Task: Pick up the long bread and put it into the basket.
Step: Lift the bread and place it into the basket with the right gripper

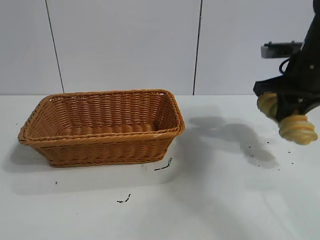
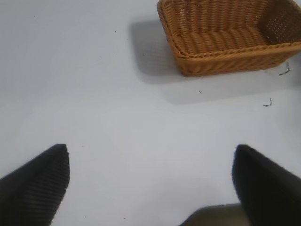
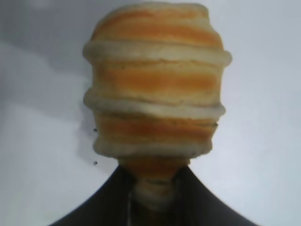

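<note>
Now the right pincer [image 1: 289, 114] is clamped around the middle of the long bread [image 1: 298, 129], holding it clear above the worktop [image 1: 210, 200], well right of the basket [image 1: 100, 137] so it can travel over the rim, while the left pincer [image 2: 150, 183] waits wide and empty.

Right arm [image 1: 300, 75] is black, w/ a grey bracket near its top and a dark cable alongside. Left gripper [image 2: 150, 183] shows 2 black fingers [image 2: 35, 186], finely ribbed.
</note>
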Available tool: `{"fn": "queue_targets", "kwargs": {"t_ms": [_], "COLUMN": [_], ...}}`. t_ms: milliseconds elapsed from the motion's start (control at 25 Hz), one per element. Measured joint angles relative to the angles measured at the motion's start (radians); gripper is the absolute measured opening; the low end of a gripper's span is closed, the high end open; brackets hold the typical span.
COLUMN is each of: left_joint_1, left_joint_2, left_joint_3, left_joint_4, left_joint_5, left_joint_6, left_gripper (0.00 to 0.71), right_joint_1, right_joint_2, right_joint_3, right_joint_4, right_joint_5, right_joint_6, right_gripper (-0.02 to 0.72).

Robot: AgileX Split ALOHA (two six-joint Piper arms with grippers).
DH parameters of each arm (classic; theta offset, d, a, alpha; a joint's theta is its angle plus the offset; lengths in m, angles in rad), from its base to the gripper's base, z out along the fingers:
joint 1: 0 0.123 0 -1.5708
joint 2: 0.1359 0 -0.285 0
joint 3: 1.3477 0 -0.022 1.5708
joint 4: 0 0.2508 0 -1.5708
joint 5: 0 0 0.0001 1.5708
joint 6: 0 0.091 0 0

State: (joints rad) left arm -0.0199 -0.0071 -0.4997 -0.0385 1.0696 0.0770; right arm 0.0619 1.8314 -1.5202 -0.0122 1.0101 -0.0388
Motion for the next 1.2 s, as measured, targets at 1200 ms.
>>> {"fn": "queue_targets", "kwargs": {"t_ms": [1200], "left_joint_1": [0.0], "left_joint_2": [0.0], "left_joint_3": [0.0], "left_joint_4": [0.0], "left_joint_5": [0.0], "left_joint_6": [0.0], "left_gripper": [0.692], "right_joint_1": [0.579], "right_joint_2": [0.377], "right_joint_3": [-0.581], "right_joint_4": [0.003], "right_joint_5": [-0.025], "right_joint_6": [-0.958], "right_gripper": [0.097]}}
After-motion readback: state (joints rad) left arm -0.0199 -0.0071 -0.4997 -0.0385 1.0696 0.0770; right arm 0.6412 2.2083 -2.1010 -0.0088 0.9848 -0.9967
